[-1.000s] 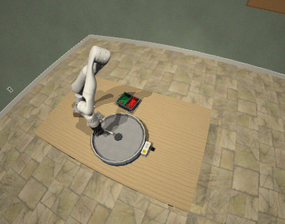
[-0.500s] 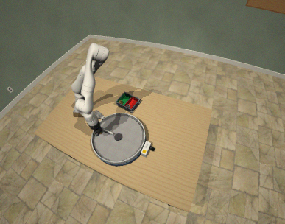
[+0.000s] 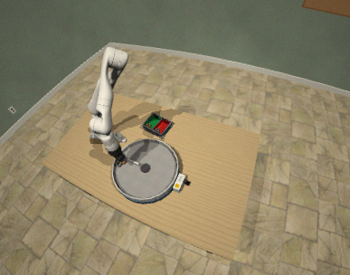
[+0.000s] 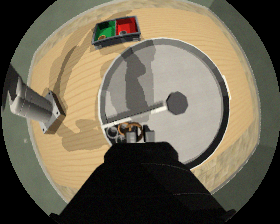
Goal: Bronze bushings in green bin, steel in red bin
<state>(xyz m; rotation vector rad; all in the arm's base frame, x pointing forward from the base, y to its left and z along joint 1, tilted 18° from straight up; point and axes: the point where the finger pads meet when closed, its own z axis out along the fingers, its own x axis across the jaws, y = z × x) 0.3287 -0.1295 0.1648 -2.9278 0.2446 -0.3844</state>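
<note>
The grey turntable [image 3: 145, 170] lies on the wooden mat, with a dark hub [image 3: 146, 168] at its middle. My gripper [image 3: 121, 160] is over the turntable's left rim, a little above the disc. It is shut on a small bronze-coloured bushing [image 4: 129, 126], which shows between the fingertips [image 4: 130, 132] in the wrist view. The bin [image 3: 158, 125] stands beyond the turntable, with a green half [image 3: 150, 124] on the left and a red half [image 3: 165, 126] on the right. It also shows in the wrist view [image 4: 116, 30]. I see one other bushing, a grey one, on the disc [image 4: 163, 100].
A thin white bar [image 4: 139, 113] runs from the hub [image 4: 176, 102] to the rim near my gripper. A small white box with a yellow label [image 3: 180, 184] sits at the turntable's right edge. The arm's base [image 4: 34, 106] stands left of the turntable.
</note>
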